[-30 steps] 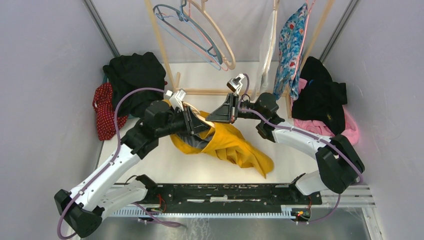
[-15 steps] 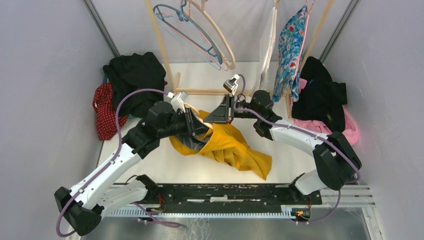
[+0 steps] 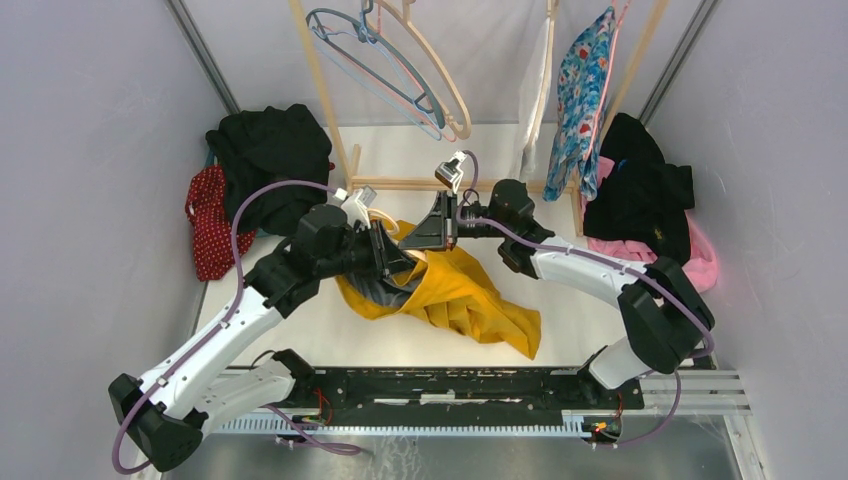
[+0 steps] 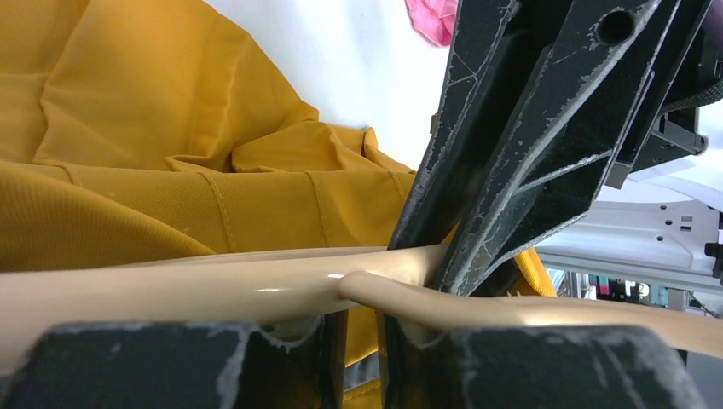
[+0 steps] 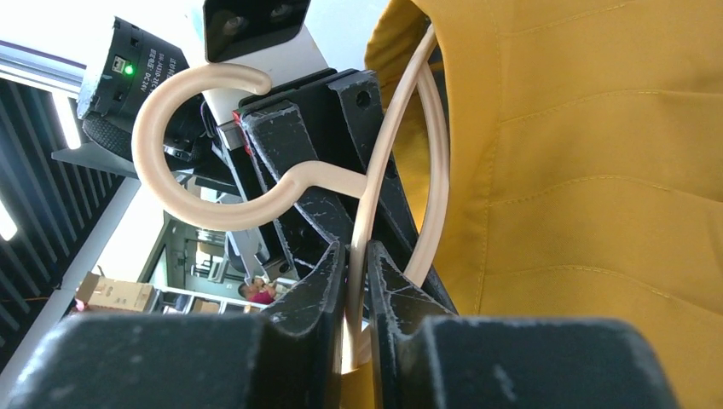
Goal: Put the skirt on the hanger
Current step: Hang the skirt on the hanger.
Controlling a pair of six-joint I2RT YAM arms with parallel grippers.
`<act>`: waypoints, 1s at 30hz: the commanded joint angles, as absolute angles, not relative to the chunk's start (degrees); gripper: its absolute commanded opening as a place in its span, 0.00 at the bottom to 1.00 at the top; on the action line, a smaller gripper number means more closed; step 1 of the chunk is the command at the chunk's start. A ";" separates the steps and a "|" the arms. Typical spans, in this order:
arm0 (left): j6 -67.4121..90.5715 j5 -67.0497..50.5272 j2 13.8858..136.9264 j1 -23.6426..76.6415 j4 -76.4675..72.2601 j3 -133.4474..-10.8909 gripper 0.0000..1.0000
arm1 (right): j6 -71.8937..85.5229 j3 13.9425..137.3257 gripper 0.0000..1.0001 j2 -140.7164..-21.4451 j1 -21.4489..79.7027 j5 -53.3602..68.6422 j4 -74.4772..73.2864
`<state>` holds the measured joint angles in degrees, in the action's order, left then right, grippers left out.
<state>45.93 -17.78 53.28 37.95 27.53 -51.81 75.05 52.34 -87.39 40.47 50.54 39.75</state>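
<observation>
Skirt (image 3: 470, 300), mustard, soft, limp, light: crumpled mid-frame on table (image 3: 330, 335), partly over hanger (image 4: 170, 294). You should pinch its waistband edge. Left gripper (image 4: 356, 332) sits by hanger's neck; right gripper (image 5: 355, 264) straddles one arm, nearly closed, grip you cannot tell.

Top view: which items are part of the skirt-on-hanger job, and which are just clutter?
In play: yellow skirt, beige hanger, left gripper, right gripper.

Lying about: left black pile, red dotted garment, right black pile, pink garment, floral garment, spare hangers, wooden rack.
</observation>
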 commanded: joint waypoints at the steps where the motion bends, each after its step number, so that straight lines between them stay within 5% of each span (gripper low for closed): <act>1: 44.04 -16.26 54.60 38.32 17.58 -54.93 0.23 | 74.88 56.78 0.11 -87.57 46.46 58.38 44.41; 5: 43.62 -15.75 54.46 38.40 18.37 -55.21 0.23 | 76.71 56.86 0.01 -88.04 46.76 58.66 46.56; 19: 39.17 -11.88 53.12 38.32 28.67 -66.36 0.37 | 88.22 53.36 0.01 -86.51 43.89 53.06 60.91; 30: 37.97 -10.29 52.40 38.32 33.59 -74.59 0.38 | 85.34 51.27 0.01 -77.53 42.69 50.48 51.02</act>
